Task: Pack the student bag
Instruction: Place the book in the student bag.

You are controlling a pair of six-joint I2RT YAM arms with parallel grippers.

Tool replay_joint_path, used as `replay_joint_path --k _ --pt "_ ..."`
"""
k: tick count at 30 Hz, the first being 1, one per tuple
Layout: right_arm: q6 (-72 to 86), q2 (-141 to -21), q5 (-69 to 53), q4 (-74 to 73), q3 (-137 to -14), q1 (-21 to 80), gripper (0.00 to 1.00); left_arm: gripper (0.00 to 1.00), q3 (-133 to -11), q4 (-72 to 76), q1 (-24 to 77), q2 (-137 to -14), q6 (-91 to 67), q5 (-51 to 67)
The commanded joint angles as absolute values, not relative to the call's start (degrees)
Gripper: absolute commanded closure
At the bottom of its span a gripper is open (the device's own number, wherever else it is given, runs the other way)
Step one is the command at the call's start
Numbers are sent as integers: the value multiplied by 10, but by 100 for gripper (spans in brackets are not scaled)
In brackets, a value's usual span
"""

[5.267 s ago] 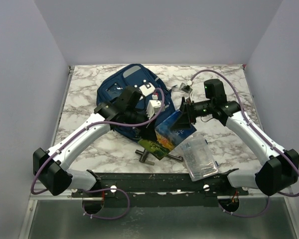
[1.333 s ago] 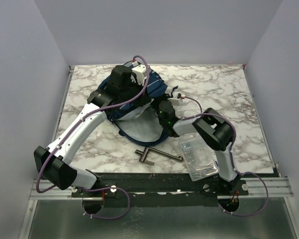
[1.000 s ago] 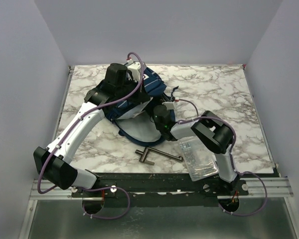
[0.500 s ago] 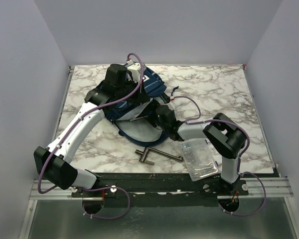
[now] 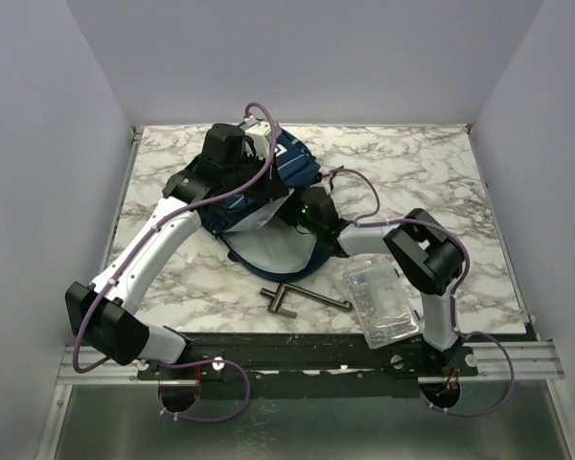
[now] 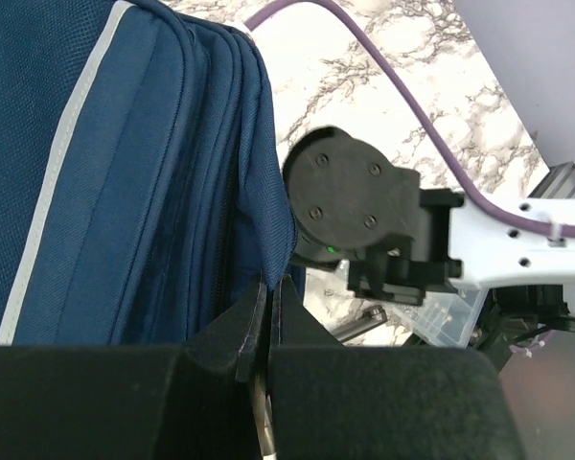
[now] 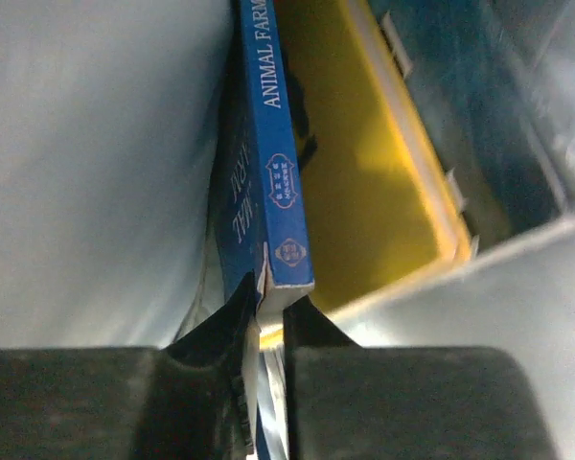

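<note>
Top view: student bag (image 5: 294,166), navy, lay open left of centre on the marble worktop (image 5: 422,163), both arms at its mouth. A metal key (image 5: 305,299) and a clear box (image 5: 379,307) lay nearer the front edge.
Left wrist view: left jaws were pinched on the bag's fabric edge.
Right wrist view: right jaws were at the edge of a blue book (image 7: 278,172) inside the grey lining, with a yellow book (image 7: 364,163) alongside.

Woven matt cloth bag (image 6: 125,192), glossy paper book (image 7: 273,144), smooth marble-look table (image 5: 412,163), clear plastic box (image 5: 379,302)

The blue paperback book (image 7: 273,144), earlier held over the table (image 5: 412,172), now sits inside the navy blue fabric backpack (image 6: 125,192).
</note>
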State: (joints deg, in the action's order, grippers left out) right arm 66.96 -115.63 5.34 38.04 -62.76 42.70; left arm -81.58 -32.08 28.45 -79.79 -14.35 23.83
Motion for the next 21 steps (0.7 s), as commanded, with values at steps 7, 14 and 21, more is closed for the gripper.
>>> replay_joint_path --k 7,14,21 --pt "679 -1200 -37 371 -684 368 49 100 -824 -264 284 -780 -154 281" --pt "646 -1151 -120 256 -662 353 24 100 -823 -258 269 -798 -175 311" --pt "616 -1089 -200 241 -599 327 15 100 -817 -251 255 -813 -190 323"
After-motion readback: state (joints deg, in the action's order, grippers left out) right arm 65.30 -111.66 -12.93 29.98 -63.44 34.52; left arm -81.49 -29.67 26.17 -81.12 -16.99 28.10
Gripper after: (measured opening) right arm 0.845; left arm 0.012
